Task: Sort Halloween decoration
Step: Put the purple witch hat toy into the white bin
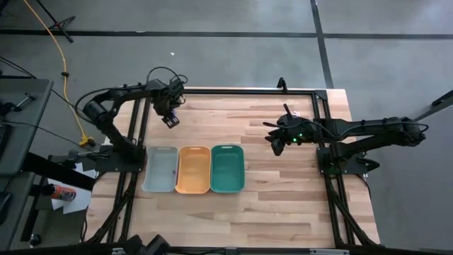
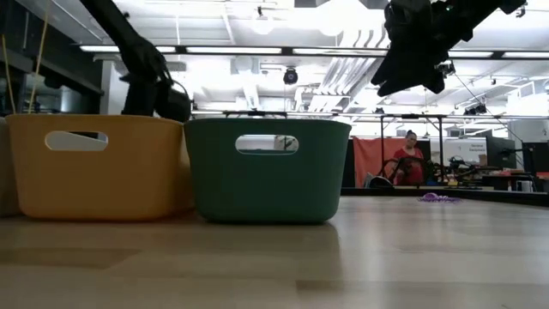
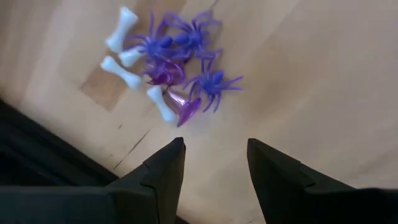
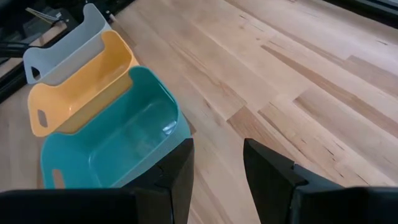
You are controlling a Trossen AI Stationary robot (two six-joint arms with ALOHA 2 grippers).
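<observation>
The teal tray (image 1: 227,168) serves as the landmark: it sits toward the middle of the wooden counter (image 1: 283,205), last in a touching row with the orange tray (image 1: 193,170) just beside it and the grey tray (image 1: 160,169) beyond that one. In the low view the teal and orange trays stand upright side by side, handle slots facing the camera. The right pincer (image 1: 276,139) hangs above the counter a little beyond the teal tray and off to its right, with its two dark fingers (image 4: 177,165) apart and nothing between them. Farther from the teal tray, past the grey end of the row, the left pincer (image 1: 170,119) hovers over the far part of the counter, fingers (image 3: 168,165) spread and empty. Just ahead of those fingers the Halloween decoration (image 3: 171,65) lies in a small heap on the wood: purple spiders tangled together, with white bone-shaped sticks touching them along one side. Beyond the counter, a person in red (image 2: 410,160) sits in the room.
</observation>
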